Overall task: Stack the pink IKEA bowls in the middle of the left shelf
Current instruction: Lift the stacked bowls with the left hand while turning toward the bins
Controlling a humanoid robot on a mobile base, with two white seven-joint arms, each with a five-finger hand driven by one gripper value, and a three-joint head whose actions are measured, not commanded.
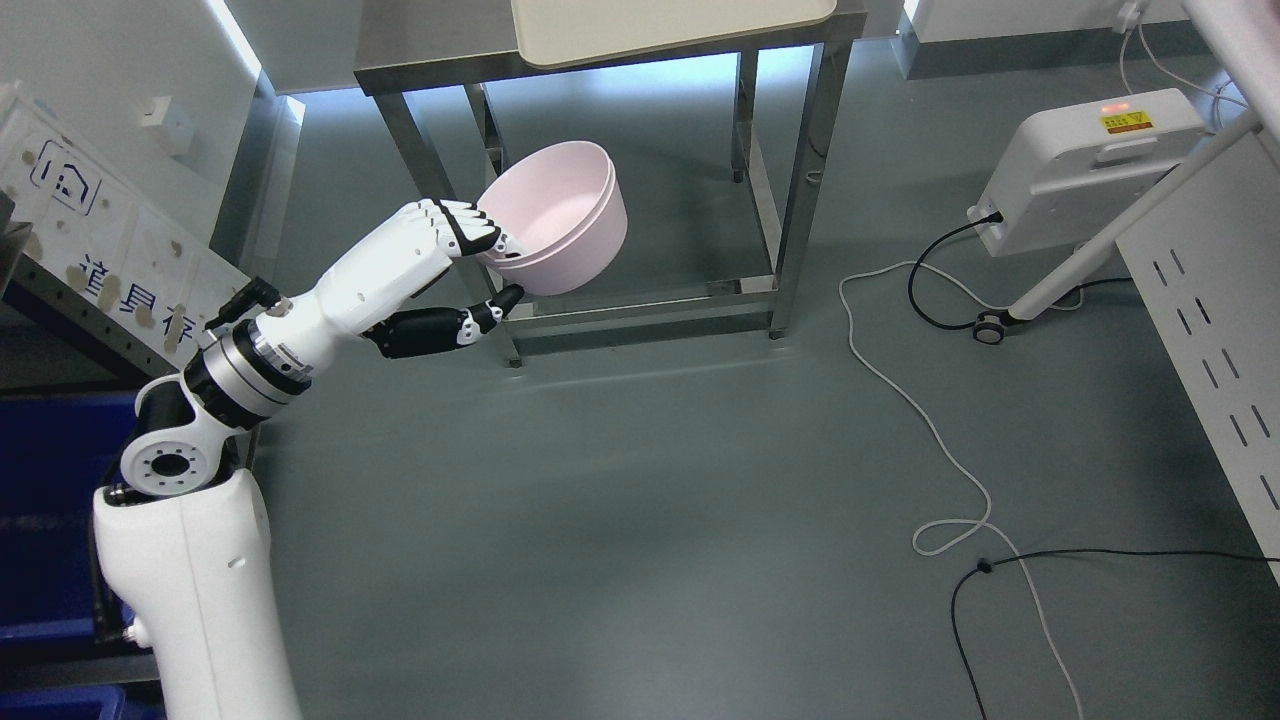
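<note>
In front of the steel table (600,50), held up off the grey floor (640,480), my left hand (455,270) is clamped on the pink bowls (560,220); my fingers (465,225) hook over the near rim while my thumb (490,310) presses up against the underside, so the grip is closed on them. There look to be two bowls nested one inside the other, since a second rim line shows just below the top one; they are tilted, the opening facing up and toward the table's left legs. My arm comes in from the lower left, below and left of the table, its white forearm angled up toward the bowls. On the table's top lies a cream tray (670,25), only partly in view. Left of the table stands a shelf (110,260) with a printed white panel, and below it blue bins (50,520); the bowls are well apart from that shelf. Right of the table, a white device (1090,160) sits on the floor, with a white cable (930,420) and a black cable (1000,570) trailing across the floor.
</note>
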